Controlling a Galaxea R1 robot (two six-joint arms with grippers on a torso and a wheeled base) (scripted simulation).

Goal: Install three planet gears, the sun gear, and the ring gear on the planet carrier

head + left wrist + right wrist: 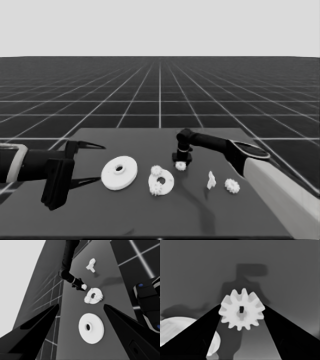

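Right wrist view: the right gripper (242, 312) is clenched on a small toothed gear (241, 309), white with a slotted centre hole, just beside the smaller round part (161, 181), which already carries two gears. The left gripper (88, 163) waits, fingers spread.

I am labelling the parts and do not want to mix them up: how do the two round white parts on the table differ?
The larger round part is thick, with a raised centre and a small hole; the smaller round part is flatter, with a wider hole. The larger carries nothing, while two gears sit on the smaller. The larger lies nearer the parked left gripper; the smaller nearer the right gripper, which holds a gear. Both are white and lie flat.
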